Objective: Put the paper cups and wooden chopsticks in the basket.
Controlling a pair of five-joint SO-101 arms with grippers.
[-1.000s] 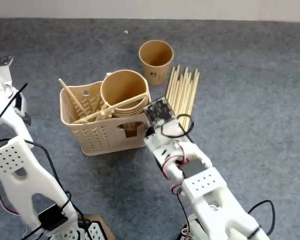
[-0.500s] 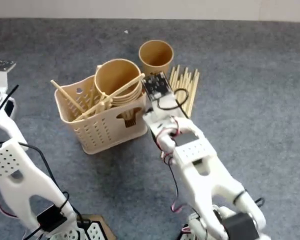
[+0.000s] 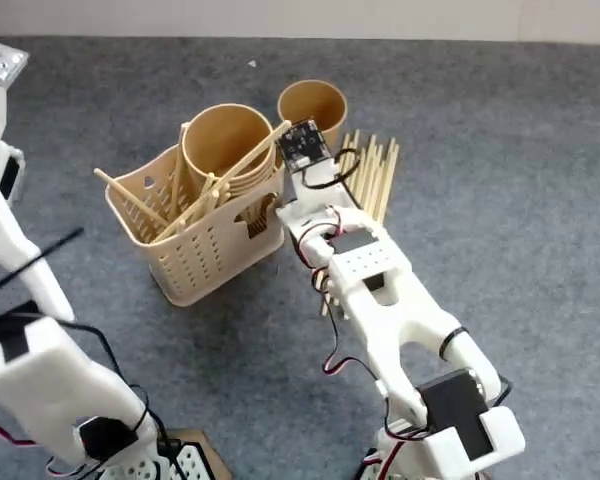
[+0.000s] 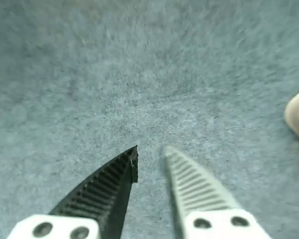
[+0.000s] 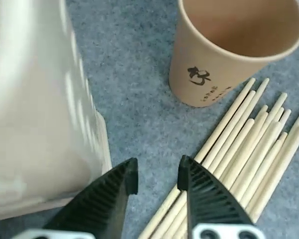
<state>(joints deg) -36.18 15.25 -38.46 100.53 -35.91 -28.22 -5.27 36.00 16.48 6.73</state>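
Chopstick pickup: right hand, empty and narrowly parted, hangs beside the basket over loose wooden chopsticks; next, lower and pinch some

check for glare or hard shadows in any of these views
Right wrist view: the basket wall beside the right gripper is washed bright, with glare streaks; the paper cup is evenly lit. High view: only a soft shadow at the basket's foot. Left wrist view: even light on the carpet, no hard shadow.
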